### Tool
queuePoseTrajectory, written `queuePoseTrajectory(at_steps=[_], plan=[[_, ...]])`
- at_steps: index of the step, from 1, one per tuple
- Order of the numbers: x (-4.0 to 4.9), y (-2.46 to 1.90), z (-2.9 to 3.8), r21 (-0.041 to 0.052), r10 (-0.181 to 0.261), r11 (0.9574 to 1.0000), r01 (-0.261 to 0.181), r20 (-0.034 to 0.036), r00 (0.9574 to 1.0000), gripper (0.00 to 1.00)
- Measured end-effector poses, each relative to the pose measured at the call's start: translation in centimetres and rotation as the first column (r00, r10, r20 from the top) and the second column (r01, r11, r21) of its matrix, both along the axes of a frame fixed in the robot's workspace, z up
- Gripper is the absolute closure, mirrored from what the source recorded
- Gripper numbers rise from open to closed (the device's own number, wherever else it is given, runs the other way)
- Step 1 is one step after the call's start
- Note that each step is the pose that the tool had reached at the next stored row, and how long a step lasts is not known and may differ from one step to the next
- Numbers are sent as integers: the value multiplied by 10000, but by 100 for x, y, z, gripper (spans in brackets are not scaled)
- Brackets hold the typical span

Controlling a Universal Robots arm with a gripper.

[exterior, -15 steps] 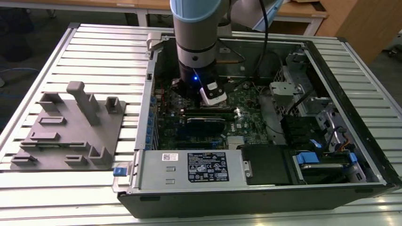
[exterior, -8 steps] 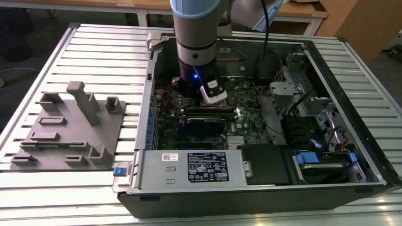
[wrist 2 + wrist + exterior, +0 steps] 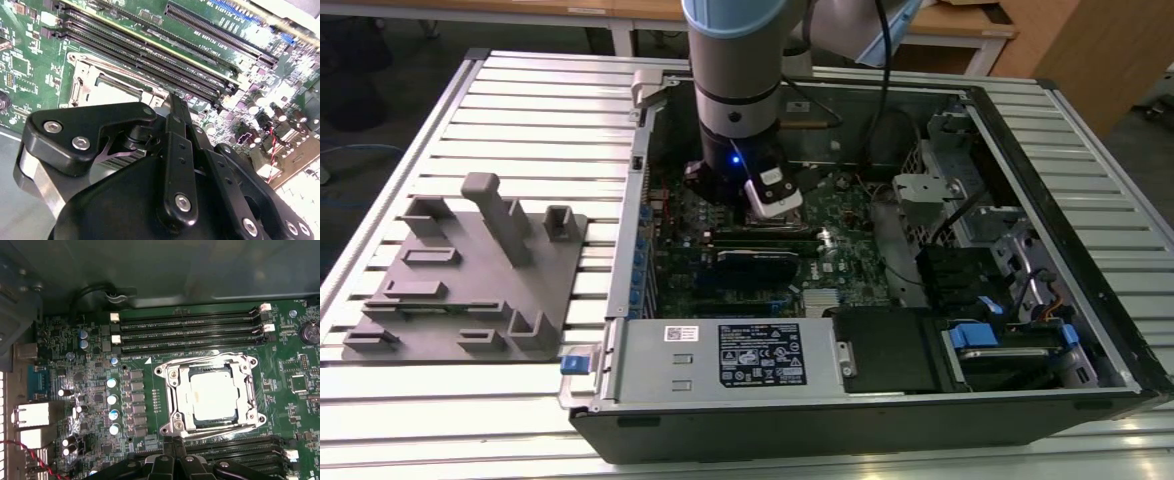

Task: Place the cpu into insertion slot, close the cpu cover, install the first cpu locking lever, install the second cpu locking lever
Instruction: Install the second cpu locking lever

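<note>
- On a ribbed, pale metal desk [image 3: 454, 110] lies an open black computer case [image 3: 1067, 200] on its side, green motherboard [image 3: 854, 250] facing up; wooden furniture stands behind it
- Beside the case, toward the exterior view's left, a grey moulded fixture [image 3: 467, 280] with upright pegs and pockets rests on the slats
- From above, the arm [image 3: 736, 90], grey with a pale blue band, reaches down into the case
- Its black pincer [image 3: 172, 447] hangs just over the board beside the socket; its fingertips look pressed together with nothing between them, in both wrist views
- In the first wrist view the cpu [image 3: 212, 396], a flat square with a pale silver top, sits in the insertion slot [image 3: 182, 417]
- The cpu cover [image 3: 176, 377], a thin, shiny metal frame with a large square window, lies down around the chip
- Thin metal levers [image 3: 222, 429] run along the frame's edges; whether they are latched I cannot tell
- Long black memory slots [image 3: 190, 325] flank the socket on two sides, with rows of small round capacitors [image 3: 114, 400] near it
</note>
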State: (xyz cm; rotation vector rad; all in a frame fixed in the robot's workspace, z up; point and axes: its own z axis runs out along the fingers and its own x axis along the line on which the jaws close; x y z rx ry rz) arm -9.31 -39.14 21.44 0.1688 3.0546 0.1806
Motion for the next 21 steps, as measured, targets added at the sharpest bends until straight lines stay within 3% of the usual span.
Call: queuePoseTrajectory(at_steps=[6,17,21], plan=[[18,56,-7,2,0,10000,0,0,10000,90],[127,100,-8,-14,-1,10000,1,-6,10000,90],[208,113,-9,-18,-2,10000,2,-17,10000,90]])
